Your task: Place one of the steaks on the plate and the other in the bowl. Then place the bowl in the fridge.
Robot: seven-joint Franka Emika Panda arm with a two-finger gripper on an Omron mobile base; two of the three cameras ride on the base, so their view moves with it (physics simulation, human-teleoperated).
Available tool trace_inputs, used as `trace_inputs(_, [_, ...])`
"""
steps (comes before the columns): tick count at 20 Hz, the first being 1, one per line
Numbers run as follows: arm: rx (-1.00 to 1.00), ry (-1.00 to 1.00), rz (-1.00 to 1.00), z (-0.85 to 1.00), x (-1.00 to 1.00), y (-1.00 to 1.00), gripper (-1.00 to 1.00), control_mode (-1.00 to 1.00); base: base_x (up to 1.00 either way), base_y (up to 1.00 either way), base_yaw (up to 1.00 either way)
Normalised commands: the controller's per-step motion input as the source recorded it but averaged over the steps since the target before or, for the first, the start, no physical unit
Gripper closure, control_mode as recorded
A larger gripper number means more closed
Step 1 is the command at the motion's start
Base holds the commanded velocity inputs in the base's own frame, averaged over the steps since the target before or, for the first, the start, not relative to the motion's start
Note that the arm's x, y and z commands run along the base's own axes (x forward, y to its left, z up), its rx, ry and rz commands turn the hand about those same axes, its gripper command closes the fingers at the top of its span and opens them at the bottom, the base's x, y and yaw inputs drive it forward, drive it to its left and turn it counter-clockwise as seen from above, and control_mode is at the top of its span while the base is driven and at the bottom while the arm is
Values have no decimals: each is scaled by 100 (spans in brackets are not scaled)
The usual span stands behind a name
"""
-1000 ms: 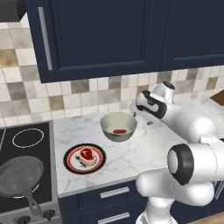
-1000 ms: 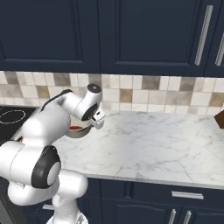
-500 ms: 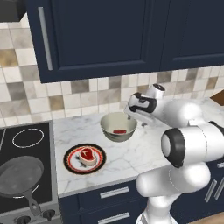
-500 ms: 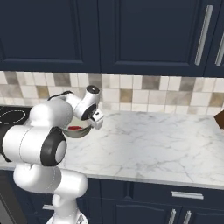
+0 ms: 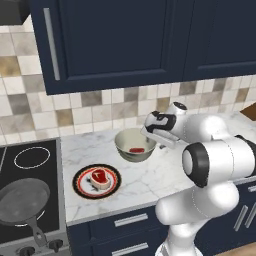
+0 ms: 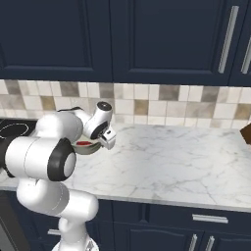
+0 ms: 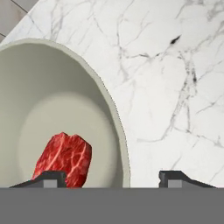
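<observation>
The bowl (image 5: 125, 142) stands on the marble counter with one red steak (image 5: 136, 149) lying inside it. My gripper (image 5: 154, 138) hangs over the bowl's right rim. In the hand view the bowl's rim (image 7: 118, 131) runs between the fingertips: one is over the inside near the steak (image 7: 64, 158), the other over the bare counter outside, and neither touches the rim. The gripper (image 7: 109, 179) is open. The other steak (image 5: 100, 177) rests on the plate (image 5: 79, 181), left and nearer than the bowl. From the right, the gripper (image 6: 106, 139) covers part of the bowl (image 6: 86, 148).
A dark frying pan (image 5: 22, 200) sits on the black stove (image 5: 30, 157) left of the plate. Navy wall cabinets (image 5: 130, 40) hang above the tiled backsplash. A brown object (image 6: 245, 132) pokes in at the counter's far right. Marble counter (image 6: 181, 162) stretches right of the bowl.
The arm has swung left and down, bringing the gripper from beside the bowl onto its right rim. The jaws have narrowed a little. Bowl, plate and steaks have not moved.
</observation>
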Motion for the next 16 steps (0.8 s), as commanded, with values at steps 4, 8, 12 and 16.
trace_inputs(4, [0, 1, 2, 0, 0, 0, 100, -100, 0, 0, 0])
trace_inputs(8, [0, 0, -15, 0, -19, 0, 100, -100, 0, 0, 0])
trace_inputs(12, [4, 0, -29, 1, -30, -4, 100, -100, 0, 0, 0])
trace_inputs(16, [18, -4, -56, 27, -51, -36, 100, -100, 0, 0, 0])
